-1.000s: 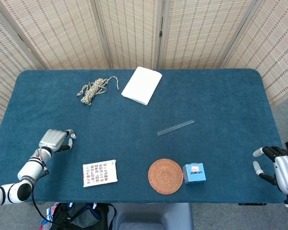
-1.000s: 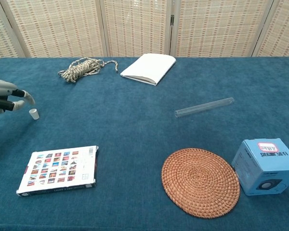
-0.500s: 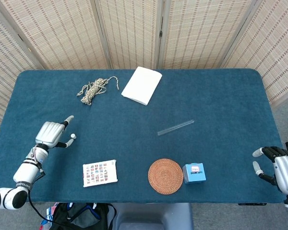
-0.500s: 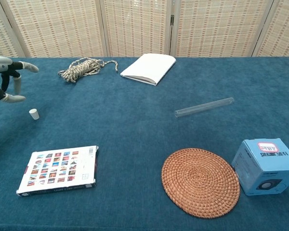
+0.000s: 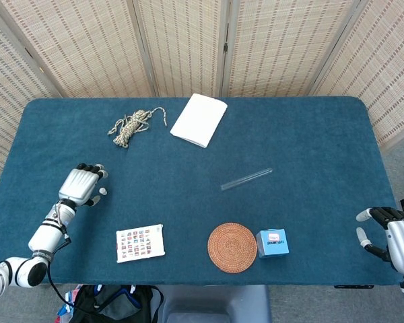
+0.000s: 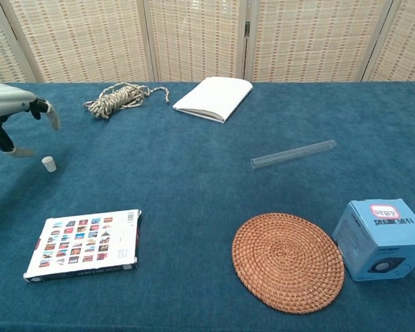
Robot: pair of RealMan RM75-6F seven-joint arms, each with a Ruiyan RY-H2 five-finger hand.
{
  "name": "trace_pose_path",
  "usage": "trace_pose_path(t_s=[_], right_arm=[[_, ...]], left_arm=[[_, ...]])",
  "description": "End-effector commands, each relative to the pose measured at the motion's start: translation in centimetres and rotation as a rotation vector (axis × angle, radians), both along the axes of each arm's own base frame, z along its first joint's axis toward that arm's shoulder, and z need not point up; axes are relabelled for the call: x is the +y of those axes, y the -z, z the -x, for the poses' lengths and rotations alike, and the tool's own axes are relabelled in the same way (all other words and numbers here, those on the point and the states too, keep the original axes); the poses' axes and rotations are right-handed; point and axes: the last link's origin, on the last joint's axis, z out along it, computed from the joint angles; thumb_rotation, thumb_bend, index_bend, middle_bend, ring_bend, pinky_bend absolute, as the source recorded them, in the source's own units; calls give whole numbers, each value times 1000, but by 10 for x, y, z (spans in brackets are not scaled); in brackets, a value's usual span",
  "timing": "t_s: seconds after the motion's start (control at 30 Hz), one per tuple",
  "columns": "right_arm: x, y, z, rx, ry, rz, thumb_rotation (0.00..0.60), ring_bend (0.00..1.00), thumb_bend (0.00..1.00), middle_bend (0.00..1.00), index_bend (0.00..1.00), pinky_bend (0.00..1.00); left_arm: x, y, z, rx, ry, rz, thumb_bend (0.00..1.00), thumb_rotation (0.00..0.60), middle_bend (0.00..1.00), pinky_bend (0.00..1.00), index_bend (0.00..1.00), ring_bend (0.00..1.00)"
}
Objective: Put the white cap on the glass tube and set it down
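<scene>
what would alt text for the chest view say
A robot's left hand hovers, fingers apart, just above a small white cap at the left edge of a blue table; a glass tube lies far off to the right. A rope coil, white pad, card, woven coaster and blue box lie around.

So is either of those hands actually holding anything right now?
No. The left hand hovers open just above the white cap, which sits on the table. The right hand is empty too.
</scene>
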Motion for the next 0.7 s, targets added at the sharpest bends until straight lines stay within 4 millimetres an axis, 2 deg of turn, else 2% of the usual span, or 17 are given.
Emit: trace_pose_path(t_s=[0.03,0.1,0.17,0.7], right_arm=[[0,0,0,-1,0,0,600,371,354,464,470,404],[0,1,0,-1,0,-2,600,371,353,465,470,404],[0,1,0,0,2,-3,600,371,353,464,470,404],[-1,1,0,5,9,-4,600,371,354,464,470,404]], left_arm=[[2,5,2,-7,-20,4,260,600,133,122,291,126],[4,7,4,0,-23,4,260,600,53,38,312,33],[5,10,5,0,-24,4,260,600,18,6,330,3],[16,30,16,-5,-50,20,259,600,8,0,373,0]])
